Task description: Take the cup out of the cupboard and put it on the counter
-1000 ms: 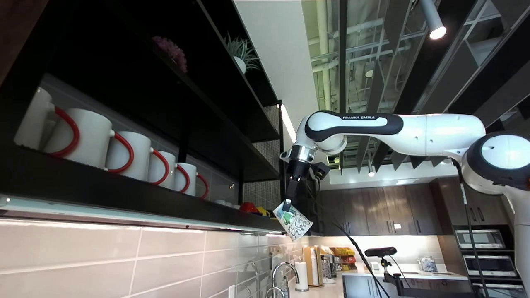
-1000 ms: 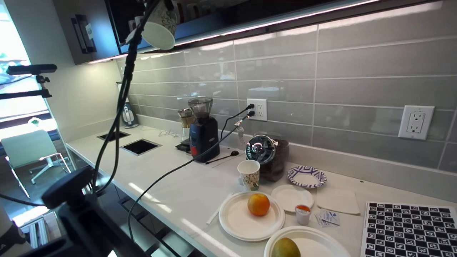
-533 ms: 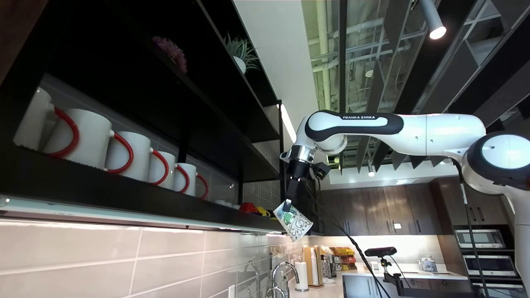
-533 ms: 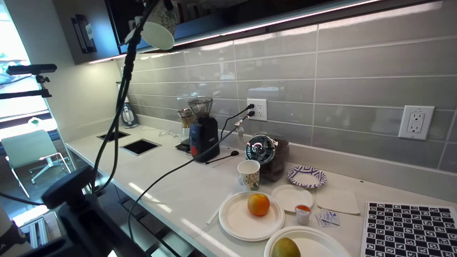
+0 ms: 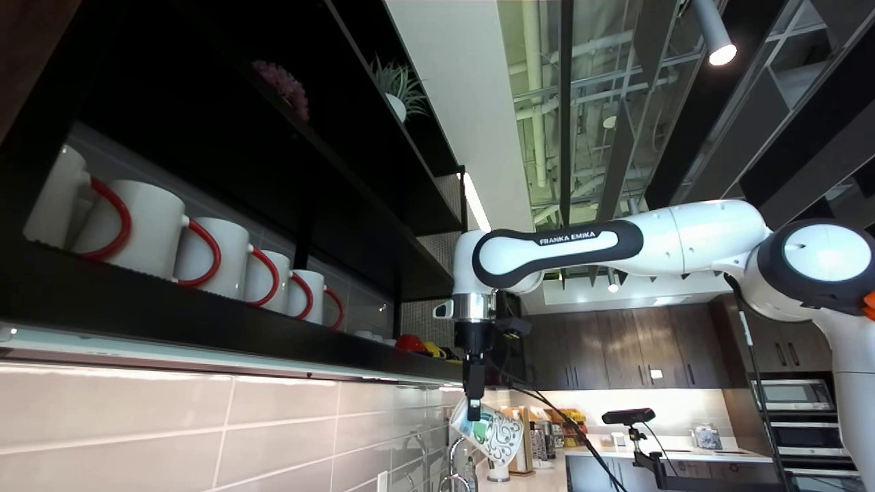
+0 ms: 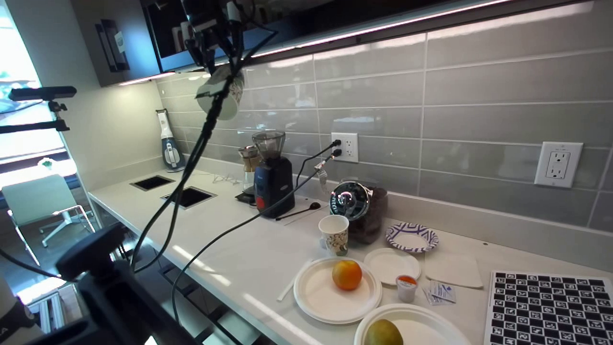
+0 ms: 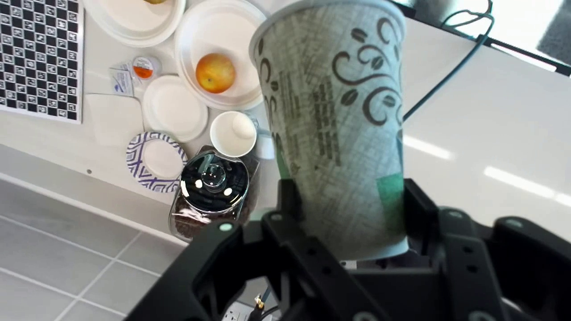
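- my end effector is clamped on the paper cup, jaws only as far apart as its sides
- cup's tilted, outside the cupboard, midair above the worktop
- lookalike cup standing down there beside a jar

In an exterior view the white arm is standing bent at a rounded joint, and the forearm is lying nearly level, slanting a little downward toward its end. There the wrist is hanging vertically, and the jaws are pointing straight down beneath it. In the wrist view the jaws are gripping, their dark pads pressing inward from opposite sides onto what they are holding.
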Controlling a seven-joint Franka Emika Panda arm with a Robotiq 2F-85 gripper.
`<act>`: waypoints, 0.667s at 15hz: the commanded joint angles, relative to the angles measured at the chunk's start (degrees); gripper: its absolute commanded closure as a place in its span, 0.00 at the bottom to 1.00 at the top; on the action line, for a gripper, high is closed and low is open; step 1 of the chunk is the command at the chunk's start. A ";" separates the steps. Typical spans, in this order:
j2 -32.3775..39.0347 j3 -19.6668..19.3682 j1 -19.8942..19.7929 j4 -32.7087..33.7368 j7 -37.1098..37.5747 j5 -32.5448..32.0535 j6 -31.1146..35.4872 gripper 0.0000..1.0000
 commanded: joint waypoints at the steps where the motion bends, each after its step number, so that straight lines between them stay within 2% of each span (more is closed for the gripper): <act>1: -3.47 1.84 1.12 -8.60 0.34 -8.38 7.61 0.66; 5: -3.83 3.40 2.17 -19.06 1.89 -15.20 18.64 0.66; 8: -3.33 4.50 2.15 -24.50 4.77 -19.88 24.63 0.66; 10: -2.80 5.70 1.38 -27.39 8.56 -26.07 27.45 0.66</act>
